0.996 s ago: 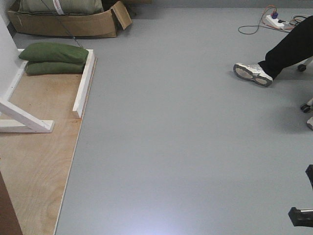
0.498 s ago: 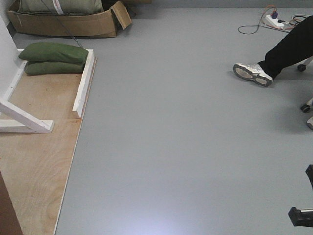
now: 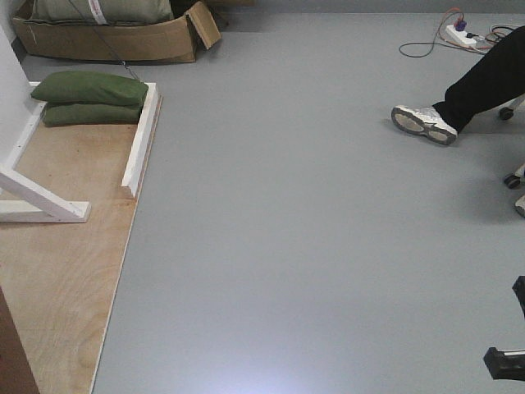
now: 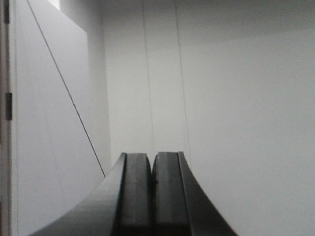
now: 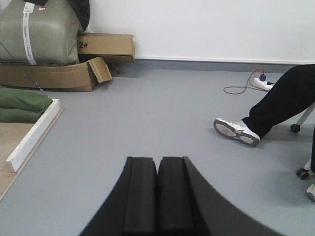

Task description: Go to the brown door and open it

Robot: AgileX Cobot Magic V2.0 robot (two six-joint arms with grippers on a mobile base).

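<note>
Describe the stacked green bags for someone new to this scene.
Find the plywood platform at the floor's left. At its far end, beside the white beam, lie two stacked green bags. Unlike the strapped bag behind, they lie outside the cardboard box.

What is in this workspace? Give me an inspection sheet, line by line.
Surface: grey floor, plywood platform at left.
Job's things: brown door, only a dark sliver at the front view's bottom-left corner.
Clutter: green sandbags, cardboard box, white beams.
Grippers: left pincer shut, facing white wall; right pincer shut, empty.
Cables: power strip with leads, far right.
Surroundings: seated person's shoe, chair castor.
</note>
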